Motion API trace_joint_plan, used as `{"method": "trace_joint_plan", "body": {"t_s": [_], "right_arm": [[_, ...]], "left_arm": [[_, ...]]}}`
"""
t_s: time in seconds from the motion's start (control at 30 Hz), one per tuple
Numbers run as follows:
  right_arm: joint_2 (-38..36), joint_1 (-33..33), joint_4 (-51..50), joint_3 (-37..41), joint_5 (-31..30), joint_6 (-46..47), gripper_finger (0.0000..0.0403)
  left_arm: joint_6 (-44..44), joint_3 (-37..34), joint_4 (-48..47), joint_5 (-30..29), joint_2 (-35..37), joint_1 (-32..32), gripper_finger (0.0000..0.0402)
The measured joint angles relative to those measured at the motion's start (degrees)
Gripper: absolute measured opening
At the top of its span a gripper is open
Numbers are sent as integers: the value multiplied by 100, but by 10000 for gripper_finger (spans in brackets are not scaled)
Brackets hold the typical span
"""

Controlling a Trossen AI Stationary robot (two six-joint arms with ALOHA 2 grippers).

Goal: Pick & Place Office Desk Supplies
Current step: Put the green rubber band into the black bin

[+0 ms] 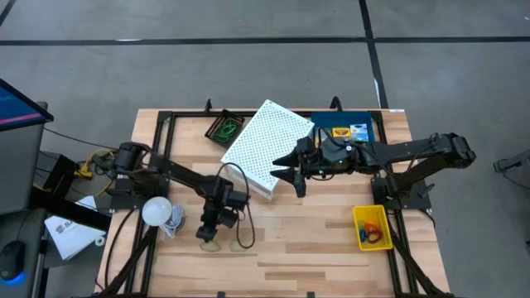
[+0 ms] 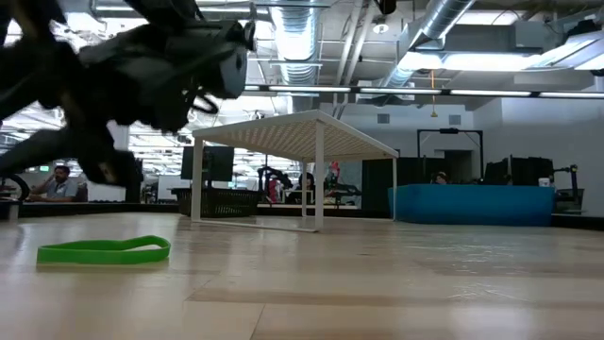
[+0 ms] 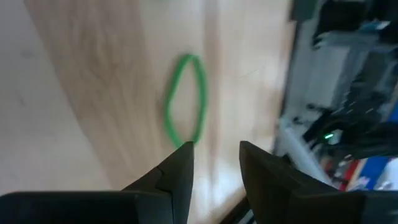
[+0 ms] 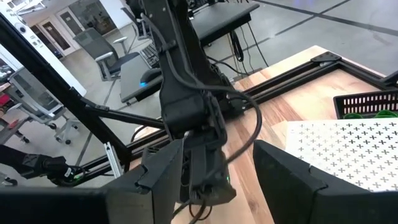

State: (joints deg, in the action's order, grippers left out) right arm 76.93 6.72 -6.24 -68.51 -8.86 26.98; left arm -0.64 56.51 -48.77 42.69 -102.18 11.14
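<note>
A green rubber-band loop lies flat on the wooden table near its front edge, and it also shows in the low view. My left gripper is open and hovers just above the loop's near end, also seen from above. My right gripper is open and empty, level above the table's middle, beside the white perforated stand. A black mesh tray holds green bands. A blue tray holds crayon packs. A yellow tray holds small coloured items.
The white perforated stand rises on legs at the table's middle back. A white bulb-like object lies by the left arm. A dark cable loop hangs beside my left gripper. Bare wood lies along the front between the green band and the yellow tray.
</note>
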Motion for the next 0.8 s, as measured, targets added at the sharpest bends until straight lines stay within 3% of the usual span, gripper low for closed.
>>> {"method": "trace_joint_plan", "body": {"t_s": [0.3,0.8], "right_arm": [[0,0,-22,-2,-7,46,193],[0,0,-58,-1,-17,111,193]], "left_arm": [[-467,0,-27,-604,-199,-14,121],[-584,0,152,-797,-198,450,127]]}}
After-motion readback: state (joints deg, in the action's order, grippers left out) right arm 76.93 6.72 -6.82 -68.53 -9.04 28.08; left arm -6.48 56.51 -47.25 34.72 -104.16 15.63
